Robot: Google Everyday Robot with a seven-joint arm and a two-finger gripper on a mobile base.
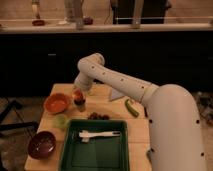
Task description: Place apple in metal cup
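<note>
Near the surface (132, 127)'s left edge, the gripper (80, 91) hangs over the apple (78, 95) above the metal cup (80, 105); whether its jaws grip cannot be told.

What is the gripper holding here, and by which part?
Cannot be told: the gripper sits right above the small orange-red apple, over the short dark metal cup.

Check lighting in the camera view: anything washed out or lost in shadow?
Camera view: the white arm reads brightest; the background under the counter is near black. The gripper sits in the arm's shade above the apple and metal cup, which looks dim. The whole frame is soft.
</note>
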